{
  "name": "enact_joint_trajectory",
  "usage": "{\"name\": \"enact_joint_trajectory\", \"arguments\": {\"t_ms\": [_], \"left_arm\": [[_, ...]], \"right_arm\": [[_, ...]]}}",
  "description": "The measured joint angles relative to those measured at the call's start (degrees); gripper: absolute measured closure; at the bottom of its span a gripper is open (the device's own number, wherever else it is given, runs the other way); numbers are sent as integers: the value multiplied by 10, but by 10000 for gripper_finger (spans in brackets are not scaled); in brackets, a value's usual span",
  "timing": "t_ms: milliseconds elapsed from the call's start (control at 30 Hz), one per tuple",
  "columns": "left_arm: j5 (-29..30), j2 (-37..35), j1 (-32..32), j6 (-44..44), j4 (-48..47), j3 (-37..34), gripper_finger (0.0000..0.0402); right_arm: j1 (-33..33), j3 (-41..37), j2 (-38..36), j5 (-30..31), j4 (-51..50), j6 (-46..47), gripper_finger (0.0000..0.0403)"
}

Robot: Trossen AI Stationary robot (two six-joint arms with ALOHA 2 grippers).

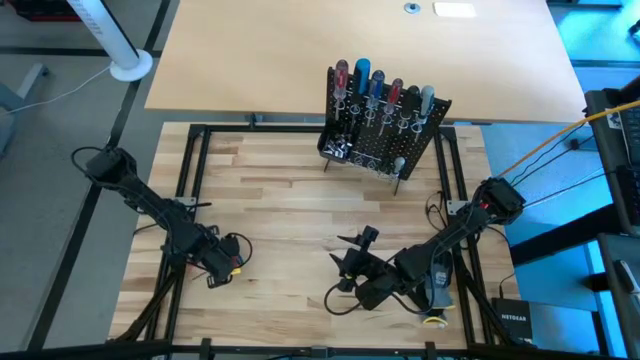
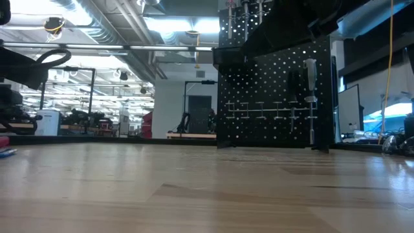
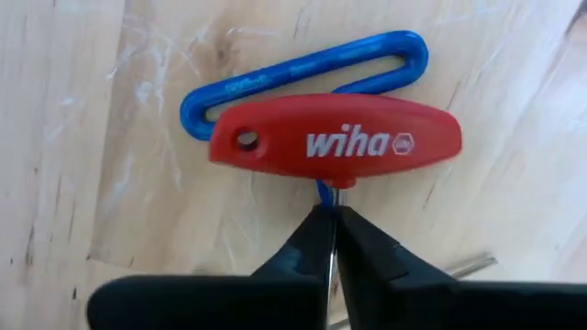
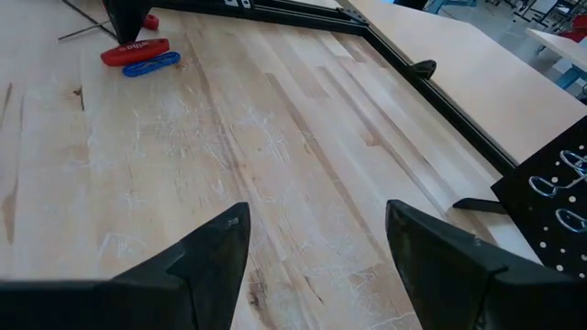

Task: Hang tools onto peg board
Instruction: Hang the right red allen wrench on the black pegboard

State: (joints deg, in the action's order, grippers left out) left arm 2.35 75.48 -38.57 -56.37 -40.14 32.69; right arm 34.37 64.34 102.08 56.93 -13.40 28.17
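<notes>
Left wrist view: left gripper (image 3: 328, 240) apparently pinching red-handled tool (image 3: 335, 142)

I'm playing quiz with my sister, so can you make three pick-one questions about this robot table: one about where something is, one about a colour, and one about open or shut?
1. Where is the peg board?
A. At the table's far edge, between the arms
B. Under the left arm
C. On the floor

2. What colour is the T-handle by the left pincer?
A. Green
B. Red
C. Yellow

3. How is the right pincer?
A. Shut on a screwdriver
B. Shut, empty
C. Open, empty

Answers:
1. A: in the high view the board stands at the far edge, between the two arms, nearer the right one.
2. B: the left wrist view shows a red handle with white lettering, lying over a blue loop.
3. C: the right wrist view shows its fingers spread wide, only bare table between them.
</notes>
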Motion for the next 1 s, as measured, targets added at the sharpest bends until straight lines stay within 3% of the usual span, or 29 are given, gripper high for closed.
{"name": "enact_joint_trajectory", "arguments": {"t_ms": [300,633,833,1000], "left_arm": [[0,-1,0,21,0,19,399],[2,-1,0,53,-133,116,400],[52,-4,0,93,-198,206,400],[146,-24,1,149,-200,254,400]], "right_arm": [[1,0,0,0,0,-4,148],[1,0,0,0,-2,-4,148],[1,0,0,-11,0,10,148],[1,7,0,-10,0,18,148]]}}
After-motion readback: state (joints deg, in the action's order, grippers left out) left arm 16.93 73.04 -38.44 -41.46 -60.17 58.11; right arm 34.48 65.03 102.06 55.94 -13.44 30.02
